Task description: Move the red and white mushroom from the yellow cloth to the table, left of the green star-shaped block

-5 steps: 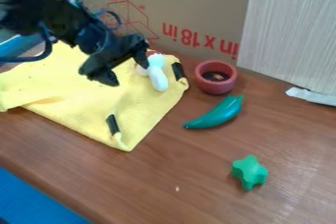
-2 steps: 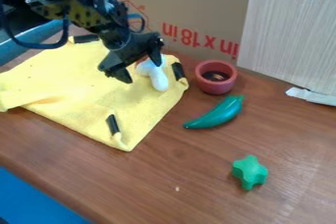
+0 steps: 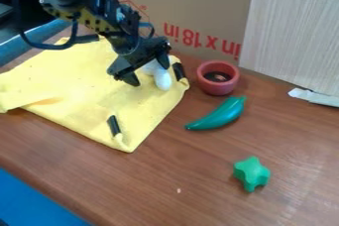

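Gripper (image 3: 151,75) is hanging over the right part of the yellow cloth (image 3: 79,88), fingers spread apart, gripping nothing. White toy (image 3: 162,80) is lying on the cloth, just beside and partly behind the fingers; contact unclear. The spread is presumably leaving room around its rounded body. Cloth is lying loosely on the desk (image 3: 179,170), cushioning the toy. Red cup (image 3: 218,87) is standing upright near the cloth's corner, its open top keeping small contents inside. Green curved toy (image 3: 220,115) is resting on its side, probably because its tapering shape is offering no base.
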You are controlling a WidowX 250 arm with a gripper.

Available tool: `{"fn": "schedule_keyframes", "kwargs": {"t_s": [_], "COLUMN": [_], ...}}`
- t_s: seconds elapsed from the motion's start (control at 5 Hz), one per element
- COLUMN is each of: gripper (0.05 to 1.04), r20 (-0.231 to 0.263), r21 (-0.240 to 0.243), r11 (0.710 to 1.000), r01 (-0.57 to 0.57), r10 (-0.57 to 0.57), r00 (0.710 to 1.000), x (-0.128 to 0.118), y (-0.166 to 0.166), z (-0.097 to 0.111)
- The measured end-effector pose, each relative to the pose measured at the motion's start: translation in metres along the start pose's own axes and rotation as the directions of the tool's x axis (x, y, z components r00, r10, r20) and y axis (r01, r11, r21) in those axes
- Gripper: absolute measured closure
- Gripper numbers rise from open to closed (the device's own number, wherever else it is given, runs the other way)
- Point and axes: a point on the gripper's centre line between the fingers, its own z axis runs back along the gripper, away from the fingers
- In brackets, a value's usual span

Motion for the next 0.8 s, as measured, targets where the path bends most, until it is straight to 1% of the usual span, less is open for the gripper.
{"fn": "schedule_keyframes", "kwargs": {"t_s": [0.2,0.4,0.6,0.8], "gripper": [0.396,0.674,0.864,0.968], "r20": [0.015,0.006,-0.014,-0.051], "r21": [0.005,0.013,0.015,0.001], "r11": [1.0,1.0,1.0,1.0], "r01": [-0.003,-0.002,0.009,0.012], "r10": [0.003,0.002,-0.008,-0.012], "r00": [1.0,1.0,1.0,0.999], "x": [0.008,0.012,0.012,0.012], "y": [0.005,0.011,0.015,0.016], "z": [-0.008,-0.008,-0.008,0.001]}}
